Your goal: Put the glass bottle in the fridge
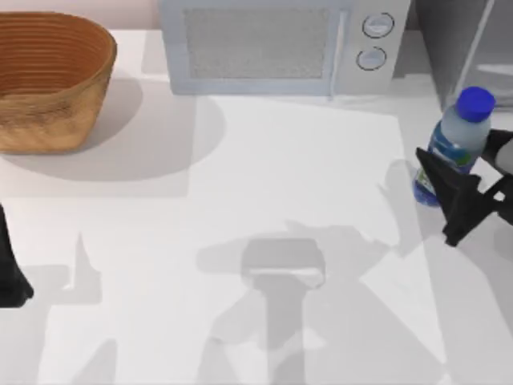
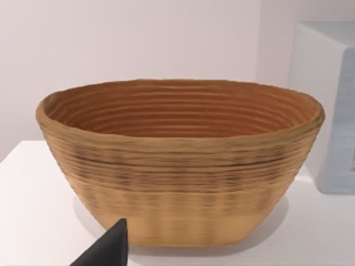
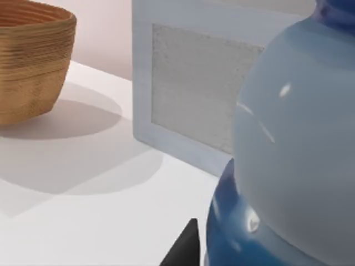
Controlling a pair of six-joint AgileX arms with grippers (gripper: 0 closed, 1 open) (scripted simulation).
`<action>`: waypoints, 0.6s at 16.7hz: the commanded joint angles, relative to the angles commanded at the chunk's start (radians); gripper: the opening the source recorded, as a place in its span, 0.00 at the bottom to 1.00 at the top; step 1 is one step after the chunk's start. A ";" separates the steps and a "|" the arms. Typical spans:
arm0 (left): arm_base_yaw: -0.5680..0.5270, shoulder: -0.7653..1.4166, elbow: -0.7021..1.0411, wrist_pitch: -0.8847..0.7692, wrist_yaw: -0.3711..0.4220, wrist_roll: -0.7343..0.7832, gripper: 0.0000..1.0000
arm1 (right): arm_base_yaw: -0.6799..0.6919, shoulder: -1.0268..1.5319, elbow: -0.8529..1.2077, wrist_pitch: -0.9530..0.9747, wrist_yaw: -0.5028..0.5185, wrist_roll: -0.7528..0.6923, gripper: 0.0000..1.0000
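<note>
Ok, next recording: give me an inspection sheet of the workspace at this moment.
Surface: white table, bare in the middle, shadows across it.
Job's things: glass bottle tilted at the table's right edge, blue cap towards the fridge at the back right corner; not inside it yet.
Clutter: wicker basket at the back left; white microwave at the back centre.
Grippers: right gripper closed around the bottle's lower part; left gripper parked at the left edge, facing the basket.
Cables: nothing seen.
Surroundings: pale wall behind the basket.
</note>
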 joint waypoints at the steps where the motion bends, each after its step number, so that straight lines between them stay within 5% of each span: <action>1: 0.000 0.000 0.000 0.000 0.000 0.000 1.00 | -0.005 -0.063 -0.013 -0.047 0.020 0.002 0.01; 10: 0.000 0.000 0.000 0.000 0.000 0.000 1.00 | -0.070 -0.799 -0.164 -0.606 0.258 0.030 0.01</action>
